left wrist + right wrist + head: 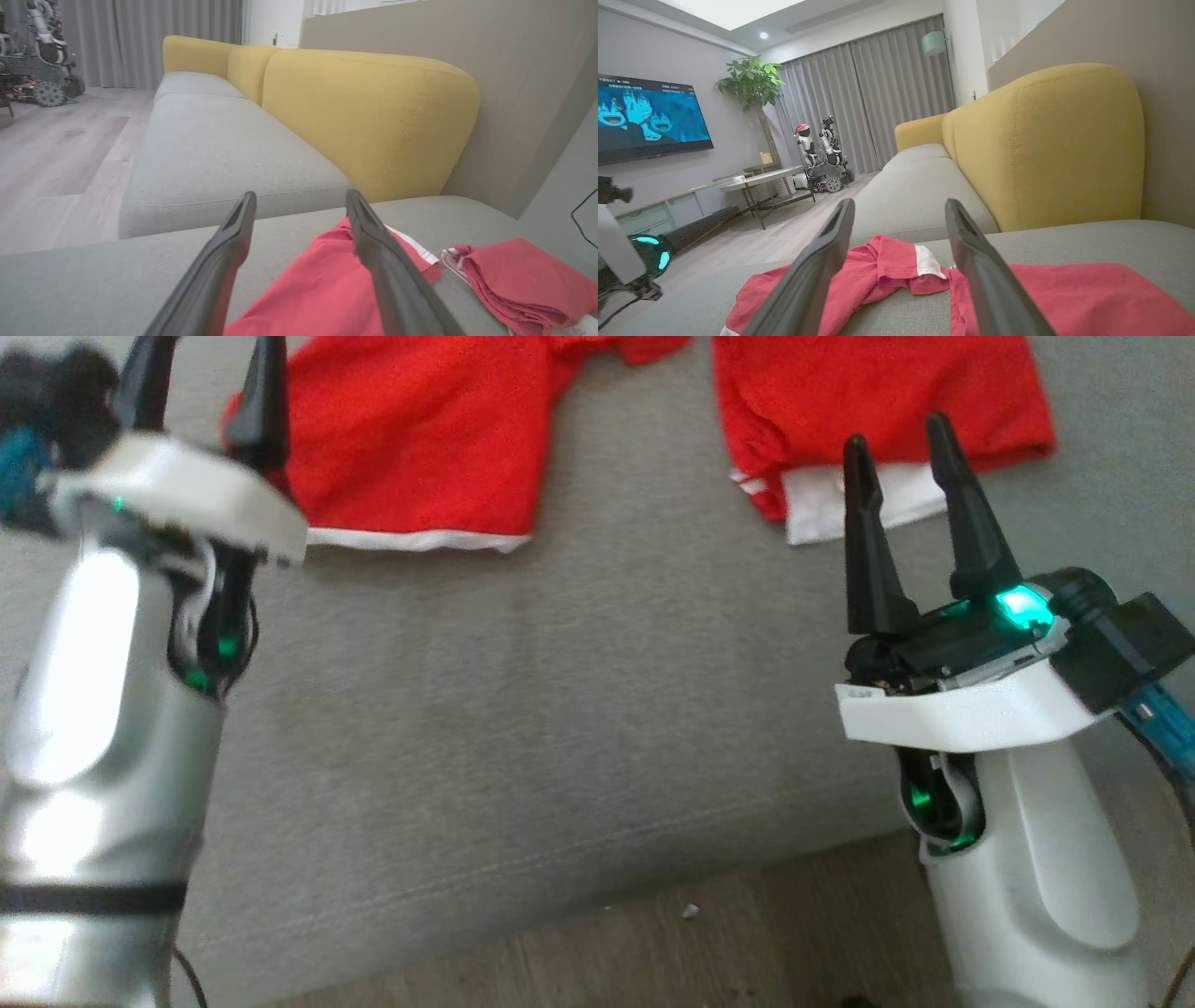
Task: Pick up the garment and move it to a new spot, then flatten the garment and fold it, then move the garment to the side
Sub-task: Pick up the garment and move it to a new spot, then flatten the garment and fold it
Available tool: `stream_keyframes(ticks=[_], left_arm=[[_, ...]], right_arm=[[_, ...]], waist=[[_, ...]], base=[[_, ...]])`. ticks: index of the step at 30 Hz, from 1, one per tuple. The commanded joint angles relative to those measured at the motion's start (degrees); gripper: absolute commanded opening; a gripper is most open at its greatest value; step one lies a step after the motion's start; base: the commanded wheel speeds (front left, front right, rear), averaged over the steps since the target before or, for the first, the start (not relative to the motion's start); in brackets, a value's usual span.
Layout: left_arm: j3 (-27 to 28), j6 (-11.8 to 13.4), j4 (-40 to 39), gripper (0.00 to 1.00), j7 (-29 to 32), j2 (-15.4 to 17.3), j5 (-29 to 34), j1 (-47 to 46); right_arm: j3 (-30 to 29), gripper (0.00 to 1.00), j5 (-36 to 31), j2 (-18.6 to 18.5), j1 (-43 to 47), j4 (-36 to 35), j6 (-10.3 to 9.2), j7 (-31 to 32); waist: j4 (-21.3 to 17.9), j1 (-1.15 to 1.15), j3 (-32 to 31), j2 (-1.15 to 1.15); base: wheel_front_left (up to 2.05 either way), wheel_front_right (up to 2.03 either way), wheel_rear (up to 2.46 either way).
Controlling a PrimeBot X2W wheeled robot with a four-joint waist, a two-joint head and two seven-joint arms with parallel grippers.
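Note:
The garment (420,439) is red with white hems and lies spread on the grey sofa seat (579,709), a separate folded one off to the right. My left gripper (201,383) is open at the garment's left edge, one finger (257,401) overlapping the cloth, nothing between the jaws. In the left wrist view my left gripper (301,198) hovers over the garment (308,289). My right gripper (896,434) stands open just in front of the folded garment's white hem. From the right wrist, my right gripper (900,205) points across the garment (887,266).
Yellow backrests (369,121) run behind the seat. The seat's front edge meets wooden floor (653,943) near me. Across the room stand another robot (822,154), a round table (761,179), a potted plant (752,84) and a lit TV (649,116).

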Motion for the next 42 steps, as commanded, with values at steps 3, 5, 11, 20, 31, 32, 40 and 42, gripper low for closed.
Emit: stream_keyframes(ticks=[3,5,11,20,31,32,40,42], left_arm=[[2.67,1.21,-5.34,1.0,-0.9,2.69,-0.81,2.74],[3.16,2.36,-9.43,1.0,-1.89,2.72,-1.44,8.84],[3.66,3.68,-14.33,1.0,-3.92,1.31,-2.69,18.03],[6.12,2.57,-18.67,1.0,-5.89,-4.06,-3.14,29.7],[10.02,-1.0,-19.76,1.0,-5.93,-9.28,1.0,31.34],[10.14,-1.3,-19.65,1.0,-5.93,-9.58,1.18,31.22],[10.55,-3.23,-18.57,1.0,-5.93,-11.21,2.09,29.29],[10.59,-3.49,-18.41,1.0,-5.93,-11.38,2.06,28.79]], right_arm=[[-0.2,1.0,-1.33,0.77,0.76,-1.61,0.36,0.81],[-1.29,1.0,-2.53,0.77,1.99,-1.52,0.36,1.92],[-2.55,1.0,-3.91,0.77,4.12,-1.6,0.36,3.33],[-3.92,1.0,-4.29,0.77,7.88,-1.69,0.36,4.45],[-2.9,1.0,-6.75,0.6,7.05,1.52,0.36,9.73],[-2.14,1.0,-7.33,0.41,6.47,2.5,0.36,10.46],[0.19,1.0,-7.23,-0.48,-1.62,15.15,0.36,14.43],[-0.1,1.0,-6.86,-0.68,-3.54,18.39,0.36,14.77]], waist=[[4.4,0.0,-2.66,0.0],[6.87,0.0,-3.88,0.0],[9.93,0.0,-5.62,0.0],[12.86,0.0,-7.92,0.0],[15.66,0.0,-6.14,0.0],[16.0,0.0,-5.77,0.0],[20.25,0.0,-1.62,0.0],[21.23,0.0,-0.81,0.0]], base=[[0.0,0.0,0.0],[0.0,0.0,0.0],[0.0,0.0,0.0],[0.0,0.0,0.0],[0.0,0.0,0.0],[0.0,0.0,0.0],[0.0,0.0,0.0],[0.0,0.0,0.0]])
